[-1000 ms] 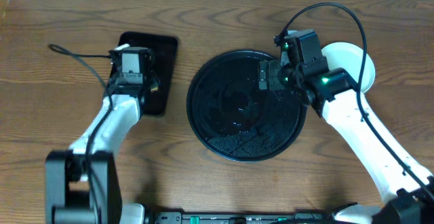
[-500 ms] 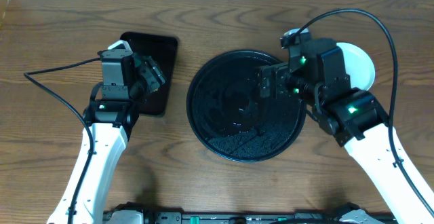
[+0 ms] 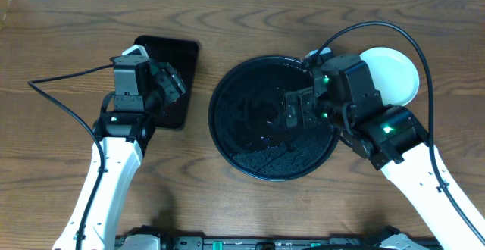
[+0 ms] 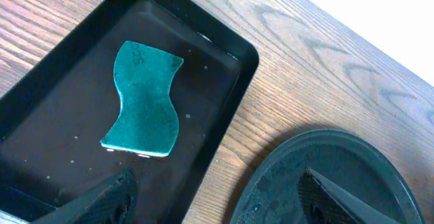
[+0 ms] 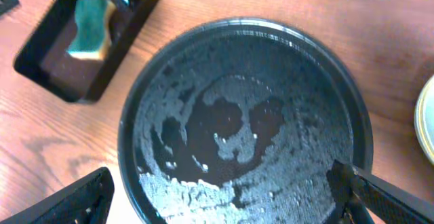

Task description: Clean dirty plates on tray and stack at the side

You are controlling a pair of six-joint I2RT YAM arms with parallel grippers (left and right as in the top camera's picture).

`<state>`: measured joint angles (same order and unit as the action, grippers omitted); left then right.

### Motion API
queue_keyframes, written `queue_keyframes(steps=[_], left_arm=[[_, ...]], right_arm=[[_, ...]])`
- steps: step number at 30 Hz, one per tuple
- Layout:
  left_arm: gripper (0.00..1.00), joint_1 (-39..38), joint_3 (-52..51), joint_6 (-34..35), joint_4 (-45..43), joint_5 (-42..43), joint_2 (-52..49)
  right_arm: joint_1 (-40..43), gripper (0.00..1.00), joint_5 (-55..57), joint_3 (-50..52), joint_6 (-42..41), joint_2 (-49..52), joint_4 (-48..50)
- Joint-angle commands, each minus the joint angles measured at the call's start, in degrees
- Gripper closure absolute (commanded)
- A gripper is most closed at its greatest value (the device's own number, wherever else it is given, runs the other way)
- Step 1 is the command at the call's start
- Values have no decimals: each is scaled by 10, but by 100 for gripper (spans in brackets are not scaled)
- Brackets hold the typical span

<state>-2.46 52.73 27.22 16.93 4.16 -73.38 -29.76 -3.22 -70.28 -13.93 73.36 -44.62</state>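
Observation:
The large round black tray [image 3: 250,140] sits mid-table, wet and with no plates on it; it also shows in the right wrist view [image 5: 244,115] and partly in the left wrist view [image 4: 325,176]. A stack of plates [image 3: 395,72] with a white one on top lies right of the tray, partly hidden by the right arm; its edge shows in the right wrist view [image 5: 426,119]. My right gripper [image 3: 295,107] is open and empty above the tray's right part. My left gripper [image 3: 170,83] is open and empty over the rectangular tray.
A smaller rectangular black tray [image 3: 186,57] at the left holds a green sponge [image 4: 144,98], also seen in the right wrist view [image 5: 89,26]. Bare wooden table [image 3: 227,23] surrounds both trays. Cables trail from both arms.
My right arm has drawn back from the plate stack and now hovers over the round tray. My left arm lifted and turned a second ago, then held still.

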Motion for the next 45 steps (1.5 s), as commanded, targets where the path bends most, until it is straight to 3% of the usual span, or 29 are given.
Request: queue_keyframes(steps=[1, 19, 27, 35, 38, 45], left_arm=[[23, 1, 0, 5, 2, 1, 0], [23, 1, 0, 5, 2, 1, 0], [23, 1, 0, 5, 2, 1, 0], [23, 1, 0, 5, 2, 1, 0], [23, 1, 0, 5, 2, 1, 0], [23, 1, 0, 5, 2, 1, 0]], right_arm=[[-8, 1, -1, 1, 7, -6, -17], [-9, 1, 10, 1, 7, -24, -8], [-9, 1, 65, 29, 23, -95, -16], [28, 1, 77, 199, 25, -263, 66], [60, 1, 59, 341, 27, -398, 157], [109, 1, 14, 519, 26, -589, 280]])
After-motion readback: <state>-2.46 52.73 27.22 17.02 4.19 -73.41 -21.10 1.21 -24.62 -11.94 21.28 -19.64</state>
